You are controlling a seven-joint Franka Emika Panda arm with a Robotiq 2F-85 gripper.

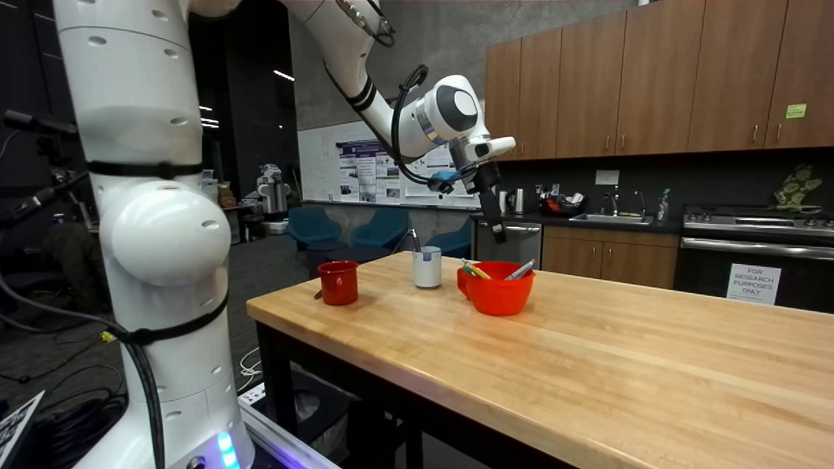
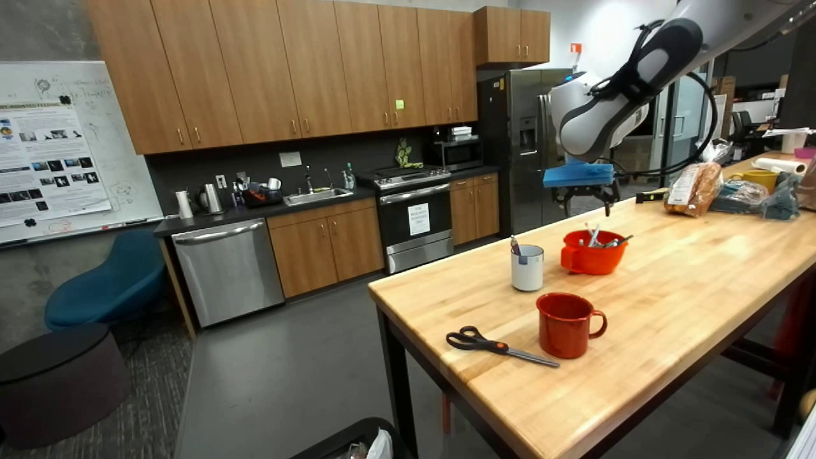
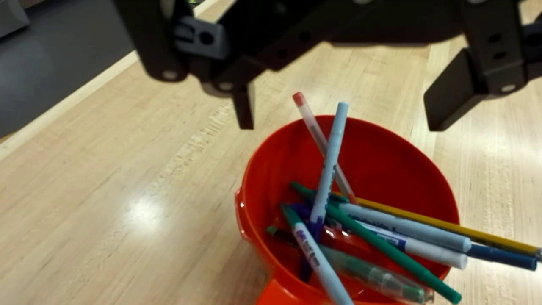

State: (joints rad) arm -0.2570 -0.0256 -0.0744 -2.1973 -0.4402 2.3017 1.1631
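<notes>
My gripper (image 3: 342, 127) is open, with nothing between its fingers. It hangs over an orange-red bowl (image 3: 402, 169) with a handle, apart from it; the bowl appears in both exterior views. Inside lie several pens and markers: a pale blue marker (image 3: 334, 148) and a clear pen (image 3: 313, 127) with a red end lean up towards the far rim. A green pen (image 3: 389, 250) and a yellow pencil (image 3: 423, 220) point over the rim to the right. Beside the bowl, a white mug (image 2: 527, 274) holds a dark pen-like thing. A darker red mug (image 2: 561, 328) stands nearby.
Black-handled scissors (image 2: 488, 344) lie by the red mug, near the end of the wooden table (image 1: 619, 365). Further along the table sit a bag of bread (image 2: 695, 188), other bags and a yellow container (image 2: 765, 178). Kitchen counters and cabinets line the wall behind.
</notes>
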